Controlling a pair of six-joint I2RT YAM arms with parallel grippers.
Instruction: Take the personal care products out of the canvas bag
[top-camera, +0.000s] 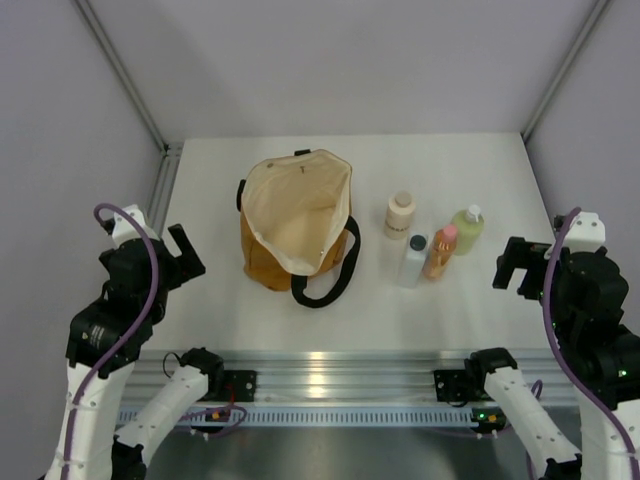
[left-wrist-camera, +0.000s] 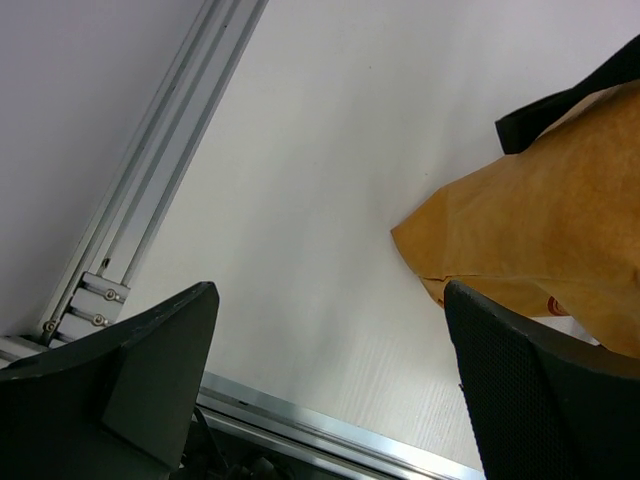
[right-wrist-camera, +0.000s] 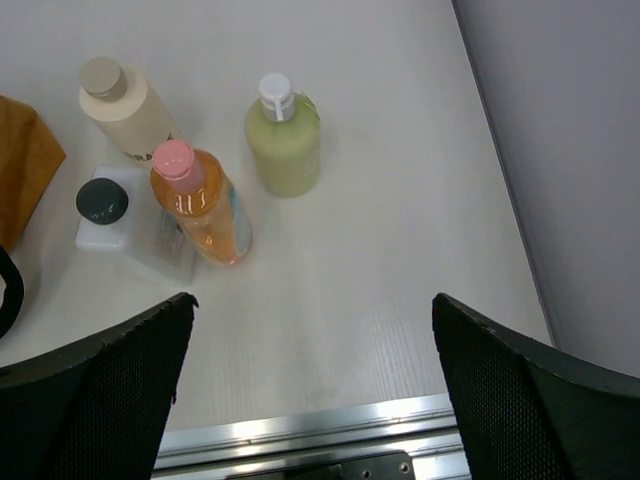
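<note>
The white table (top-camera: 480, 170) is taking up the whole workspace, and the canvas bag (top-camera: 295, 215) is standing on it left of centre, by far the biggest thing there. Its mouth is gaping upward so that the cream lining is showing, its tan outer side is facing the near edge, and one black strap (top-camera: 330, 285) is lying in a loop on the table at its near right corner. The left gripper (top-camera: 186, 252) is hanging over the near left part of the table, a little apart from the bag's left side; its fingers are spread wide and are gripping nothing, and the left wrist view is showing bare table between them with the bag's tan corner off to the right. The right gripper (top-camera: 507, 265) is hanging over the near right part of the table, its fingers likewise spread apart and gripping nothing, well clear of the bottles. All four bottles are standing upright on the table to the right of the bag, outside it. The green bottle (top-camera: 467, 228) with its white cap is standing farthest right. The white bottle (top-camera: 413, 260) with the dark cap and the orange bottle (top-camera: 440, 251) with the pink cap are standing side by side nearest the front, so close that I cannot tell whether they are touching. The squat beige bottle (top-camera: 400, 214) is standing just behind them, nearest the bag.
</note>
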